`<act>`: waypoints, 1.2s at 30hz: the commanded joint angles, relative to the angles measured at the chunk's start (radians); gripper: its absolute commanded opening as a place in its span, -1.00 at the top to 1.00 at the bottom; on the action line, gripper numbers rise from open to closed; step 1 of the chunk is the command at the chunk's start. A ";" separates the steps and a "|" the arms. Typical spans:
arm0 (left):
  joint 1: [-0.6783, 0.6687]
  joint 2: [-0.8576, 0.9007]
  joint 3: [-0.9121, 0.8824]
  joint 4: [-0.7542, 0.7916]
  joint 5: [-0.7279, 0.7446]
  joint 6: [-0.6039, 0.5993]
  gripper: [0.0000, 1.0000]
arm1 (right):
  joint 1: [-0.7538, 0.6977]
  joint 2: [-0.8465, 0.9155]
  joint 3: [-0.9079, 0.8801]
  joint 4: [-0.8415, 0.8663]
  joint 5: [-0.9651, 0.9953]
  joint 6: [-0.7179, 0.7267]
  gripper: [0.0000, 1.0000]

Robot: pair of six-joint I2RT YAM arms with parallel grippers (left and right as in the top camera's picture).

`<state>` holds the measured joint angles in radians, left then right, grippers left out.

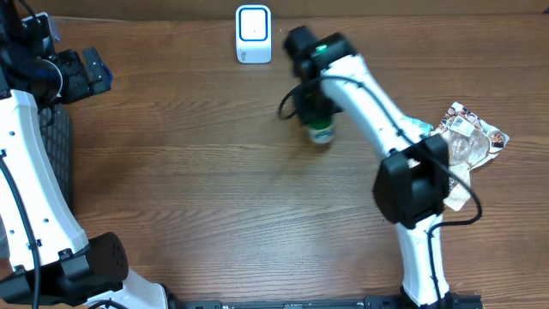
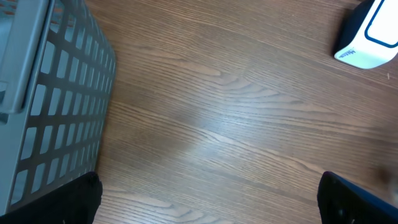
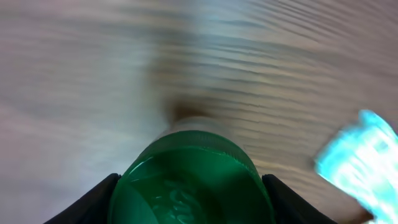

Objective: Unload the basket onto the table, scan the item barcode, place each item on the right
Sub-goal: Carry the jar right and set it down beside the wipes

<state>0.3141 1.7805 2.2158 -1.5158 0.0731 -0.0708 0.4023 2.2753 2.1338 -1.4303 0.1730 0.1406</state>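
Green catches the eye first: the cap of a small bottle [image 3: 193, 180] pinched in the right pincer [image 1: 316, 116]. In the right wrist view its two dark fingers [image 3: 93, 202] press against the bottle from either side. Seen from overhead, the bottle hangs at the tip of the white right arm [image 1: 369, 103], over the wooden counter [image 1: 189, 189]. It is a little below and to the right of the white scanner [image 1: 253, 34], which stands near the counter's far edge, and the two are apart. Whether the bottle's base touches the wood I cannot tell. The right wrist view is smeared with blur, and at its right edge is a pale blue shape [image 3: 367, 158] too soft to name. Off to the right of the counter, beside the arm's elbow, lies a small heap of crinkled snack packets [image 1: 472, 133].

The left pincer [image 2: 208, 205] is spread wide and holds nothing — its dark fingertips [image 2: 81, 199] show only in the bottom corners of the left wrist view. Beneath it is the wood of the counter, with a grey lattice basket [image 2: 56, 112] to the left and the scanner up in the right corner. From overhead, the left arm [image 1: 26, 172] runs along the counter's left side, its pincer near the far left corner — well apart from the bottle
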 commanded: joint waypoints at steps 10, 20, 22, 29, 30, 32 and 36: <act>-0.007 0.000 -0.003 0.002 -0.003 0.015 -0.99 | -0.266 -0.008 -0.008 0.011 -0.120 0.304 0.13; -0.007 0.000 -0.003 0.002 -0.003 0.015 -0.99 | -0.264 -0.007 -0.018 0.064 -0.068 0.309 0.13; -0.007 0.000 -0.003 0.002 -0.003 0.015 -1.00 | -0.264 -0.007 -0.040 0.097 -0.069 0.309 0.12; -0.007 0.000 -0.003 0.002 -0.003 0.015 -0.99 | -0.264 -0.006 -0.152 0.169 -0.069 0.309 -0.09; -0.007 0.000 -0.003 0.002 -0.003 0.016 -0.99 | -0.267 -0.006 -0.152 0.166 -0.069 0.308 -0.18; -0.007 0.000 -0.003 0.002 -0.003 0.015 -0.99 | -0.269 -0.009 -0.148 0.166 -0.065 0.308 -0.33; -0.007 0.000 -0.003 0.002 -0.003 0.015 -0.99 | -0.274 -0.032 -0.093 0.154 -0.054 0.305 -0.94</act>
<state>0.3141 1.7805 2.2158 -1.5158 0.0731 -0.0708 0.1368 2.2723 2.0068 -1.2789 0.0982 0.4431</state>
